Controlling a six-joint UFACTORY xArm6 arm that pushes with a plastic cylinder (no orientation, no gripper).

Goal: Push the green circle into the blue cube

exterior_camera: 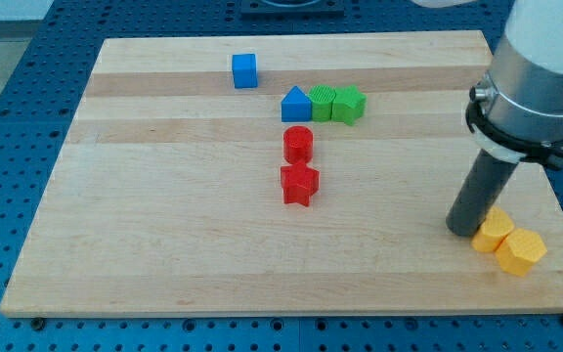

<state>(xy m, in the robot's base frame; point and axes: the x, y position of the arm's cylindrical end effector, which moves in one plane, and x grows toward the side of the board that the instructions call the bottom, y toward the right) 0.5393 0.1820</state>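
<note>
We are sitting with nothing of the push done yet: our tip (461, 229) is resting near the view's right edge of the pale wooden board (164, 274), just beside two yellow blocks (508, 242), well apart from everything the task concerns. We are carrying no pincer at all, only a dark rod, so there is nothing to open or close.

The small blue cube (245, 70) is standing alone near the view's top. Two green blocks are sitting side by side to its lower right; we are taking the one (323, 102) touching the blue triangular block (296, 105) for the green circle, though its shape is hard to tell from its neighbour (349, 104). A red cylinder (298, 145) and red star (299, 184) are lying below them.

We are judging the middle of the board open for crossing, but the blue triangular block is crowding the green circle's left side.
</note>
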